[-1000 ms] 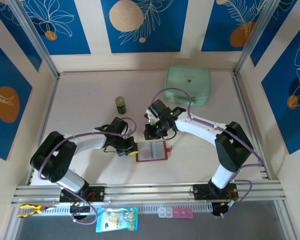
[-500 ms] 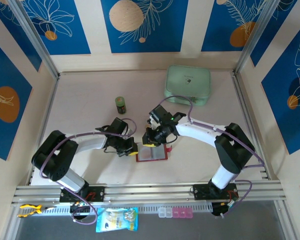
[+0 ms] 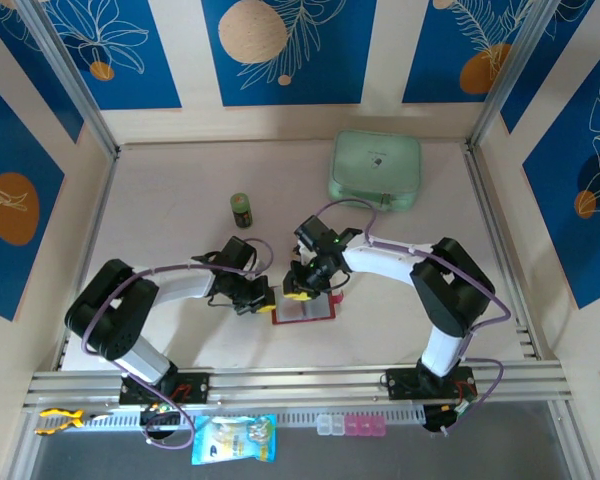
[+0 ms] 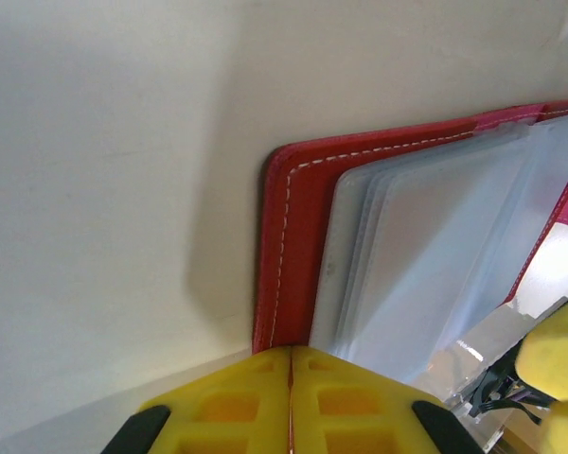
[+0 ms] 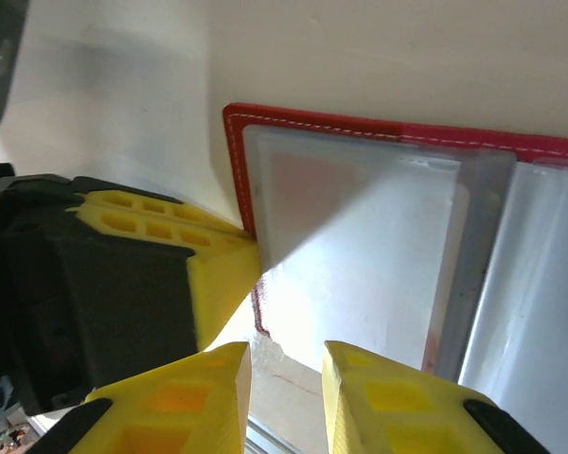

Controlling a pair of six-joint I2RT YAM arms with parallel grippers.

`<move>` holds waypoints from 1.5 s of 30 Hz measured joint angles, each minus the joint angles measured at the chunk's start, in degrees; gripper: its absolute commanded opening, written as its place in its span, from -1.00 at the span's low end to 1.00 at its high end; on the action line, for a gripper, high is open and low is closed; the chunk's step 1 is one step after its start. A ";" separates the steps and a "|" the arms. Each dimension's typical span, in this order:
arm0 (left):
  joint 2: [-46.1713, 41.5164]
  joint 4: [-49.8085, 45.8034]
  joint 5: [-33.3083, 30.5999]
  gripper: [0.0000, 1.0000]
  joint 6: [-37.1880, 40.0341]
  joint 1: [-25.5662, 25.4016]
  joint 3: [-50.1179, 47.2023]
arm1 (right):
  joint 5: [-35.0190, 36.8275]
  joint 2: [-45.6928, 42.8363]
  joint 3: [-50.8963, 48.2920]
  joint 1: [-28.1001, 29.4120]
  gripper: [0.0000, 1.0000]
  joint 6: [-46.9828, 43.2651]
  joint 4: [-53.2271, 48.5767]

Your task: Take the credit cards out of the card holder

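Note:
The red card holder (image 3: 310,309) lies open on the table in front of both arms, its greyish clear sleeves (image 4: 435,255) facing up. My left gripper (image 3: 264,302) is shut, its tips (image 4: 291,364) pressed against the red cover's left edge (image 4: 289,236). My right gripper (image 3: 298,291) hovers over the holder's left part, open, fingers (image 5: 287,378) either side of the top sleeve's (image 5: 360,255) near edge. A pale strip with a faint red line (image 5: 308,383) shows between them; I cannot tell if it is one of the credit cards. The left gripper's yellow finger (image 5: 218,274) touches the red border (image 5: 235,170).
A mint-green zip case (image 3: 376,170) lies at the back right. A small green jar (image 3: 241,209) stands behind the left gripper. Blue-patterned walls close in the table on three sides. A snack bag (image 3: 234,438) lies below the front rail.
The right gripper has come down and toward the front onto the card holder's left side, and its jaws have parted. The left gripper has stayed shut at the cover's edge.

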 measured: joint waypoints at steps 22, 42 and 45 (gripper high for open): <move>0.26 0.02 0.20 -0.86 0.02 0.00 0.02 | 3.13 4.61 2.60 1.01 -0.46 -1.53 -3.10; 0.26 -0.02 0.17 -0.86 0.02 0.00 0.02 | 5.03 4.85 3.06 0.87 -0.46 -2.54 -4.83; 0.26 -0.09 0.17 -0.86 0.02 0.00 0.02 | 5.49 4.50 2.73 0.57 -0.46 -2.80 -5.01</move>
